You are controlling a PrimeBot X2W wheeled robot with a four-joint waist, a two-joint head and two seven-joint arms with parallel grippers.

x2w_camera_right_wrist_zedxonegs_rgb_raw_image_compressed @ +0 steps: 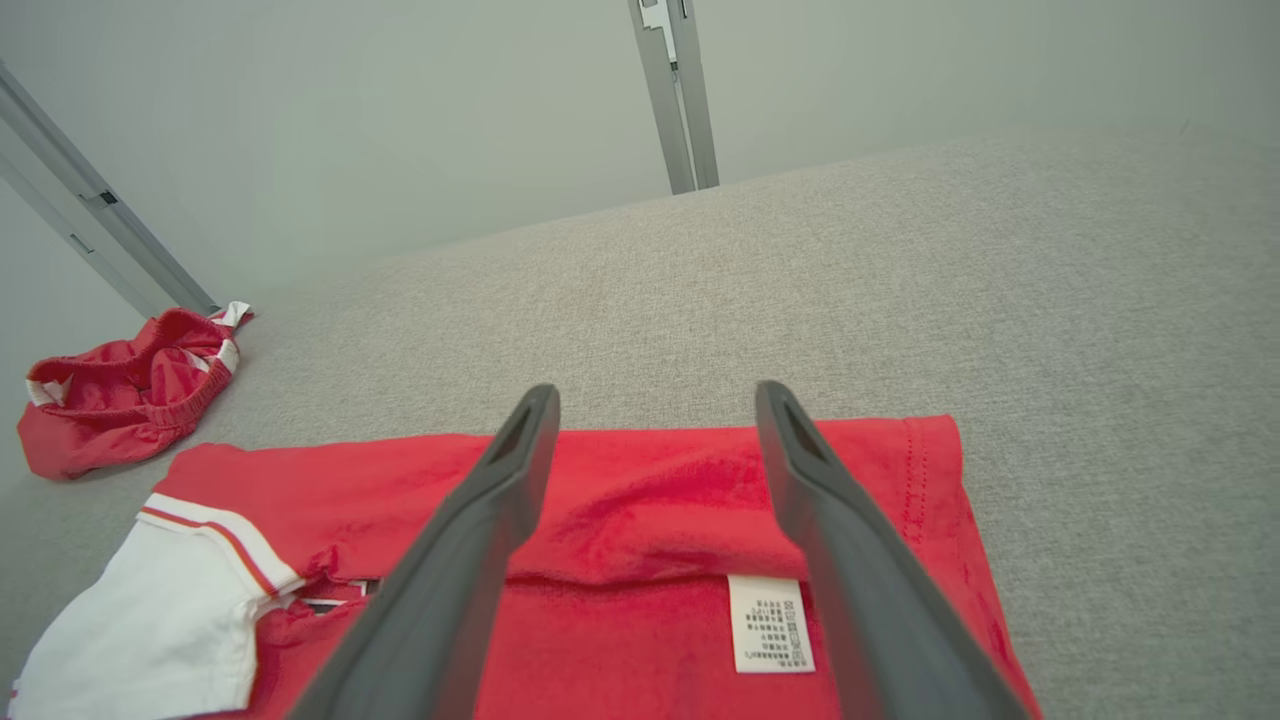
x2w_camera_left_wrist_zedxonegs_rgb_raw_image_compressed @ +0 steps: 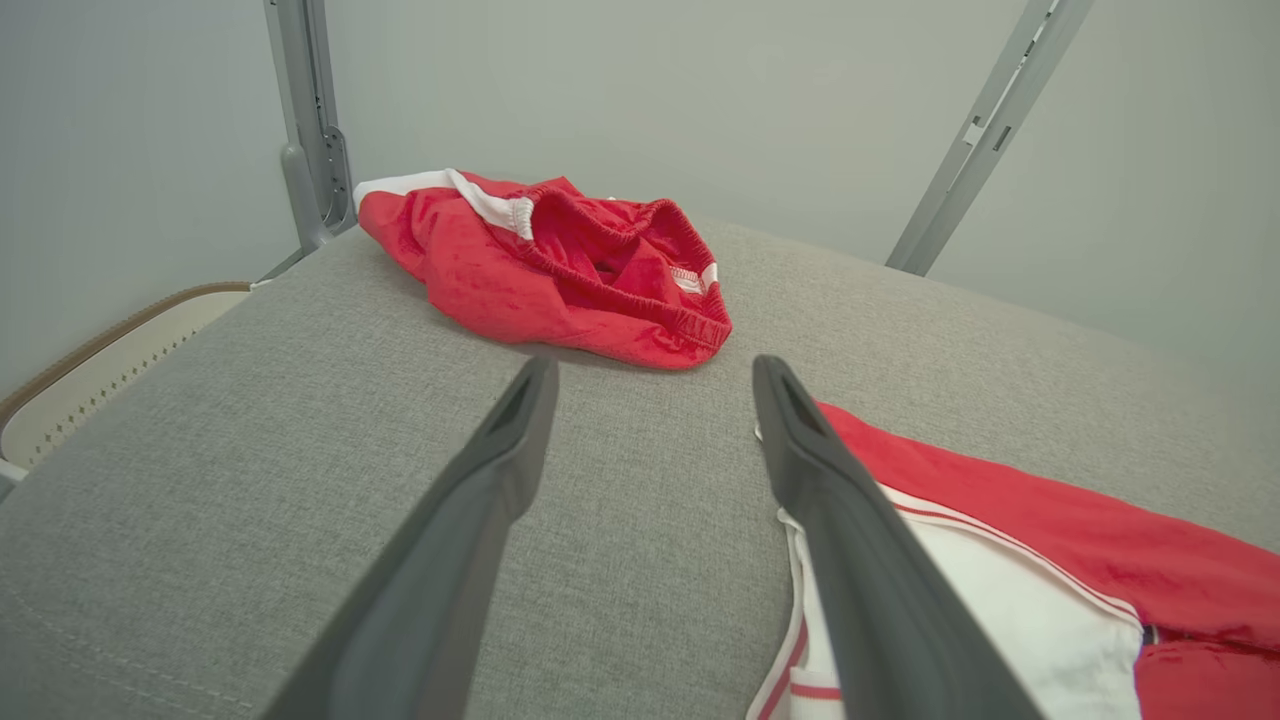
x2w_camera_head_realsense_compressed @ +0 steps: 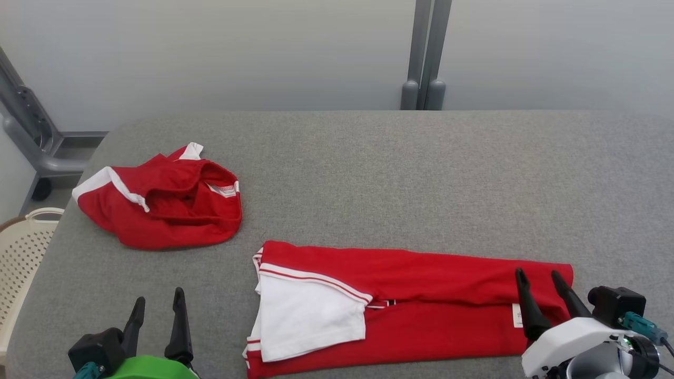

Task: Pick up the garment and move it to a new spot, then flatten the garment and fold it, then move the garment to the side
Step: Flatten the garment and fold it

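A red garment (x2w_camera_head_realsense_compressed: 421,305) with a white sleeve lies folded lengthwise into a long band along the near edge of the grey table; it also appears as the garment (x2w_camera_right_wrist_zedxonegs_rgb_raw_image_compressed: 640,520) and the garment (x2w_camera_left_wrist_zedxonegs_rgb_raw_image_compressed: 1050,560). Over its right end, above the care label (x2w_camera_right_wrist_zedxonegs_rgb_raw_image_compressed: 768,622), my right gripper (x2w_camera_head_realsense_compressed: 538,277) (x2w_camera_right_wrist_zedxonegs_rgb_raw_image_compressed: 655,400) stands open with nothing between its fingers. To the left of the band's sleeve end, my left gripper (x2w_camera_head_realsense_compressed: 159,298) (x2w_camera_left_wrist_zedxonegs_rgb_raw_image_compressed: 655,372) is open above bare table and holds nothing.
Red shorts (x2w_camera_head_realsense_compressed: 163,197) with white trim lie crumpled at the table's far left, also seen as the shorts (x2w_camera_left_wrist_zedxonegs_rgb_raw_image_compressed: 560,265) and the shorts (x2w_camera_right_wrist_zedxonegs_rgb_raw_image_compressed: 125,385). A cream perforated basket (x2w_camera_head_realsense_compressed: 23,247) stands off the table's left edge. Grey frame posts (x2w_camera_head_realsense_compressed: 424,52) rise behind the table.
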